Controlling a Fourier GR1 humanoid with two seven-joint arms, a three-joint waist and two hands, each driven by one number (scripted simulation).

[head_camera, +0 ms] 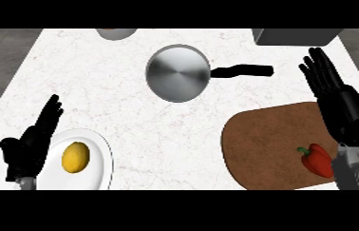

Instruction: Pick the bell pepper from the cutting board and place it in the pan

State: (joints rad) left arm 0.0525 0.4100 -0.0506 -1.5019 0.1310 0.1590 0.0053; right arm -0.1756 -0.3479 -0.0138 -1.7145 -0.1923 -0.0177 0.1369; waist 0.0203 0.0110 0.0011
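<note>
Red bell pepper (317,160) noted lying on its side on the brown rounded wooden cutting board (270,139), near the board's right edge, green stem pointing left. Untouched; not yet picked.

Black right hand (333,97) observed above the board's right side, fingers straight and spread, pointing away toward the far counter edge. Nothing held. Grey forearm passing just beside the pepper on its right, seemingly without contact, though contact cannot be ruled out from this angle. Judged as an approach posture: hand stationed beyond the pepper, needing to draw back and descend before closing round it.

Round brushed-steel pan (178,73) with black handle (242,72) found well apart from the board, up and to the left, handle pointing right toward the working hand. Bowl of the pan holding nothing, ready to receive.

Black left hand (32,142) recorded at the lower left edge, fingers straight and raised, thumb out, resting beside the white round plate (98,170). Plate bearing a yellow lemon (76,157), no part of the task.

White marbled counter (140,120) noted between board and pan, giving an unobstructed carry path. Grey box-like object (298,36) at the far right corner, partly cropped; a round dish (116,33) at the top edge, mostly cut off.

Risk judged: the pepper's rounded body liable to roll under an off-centre grasp.
</note>
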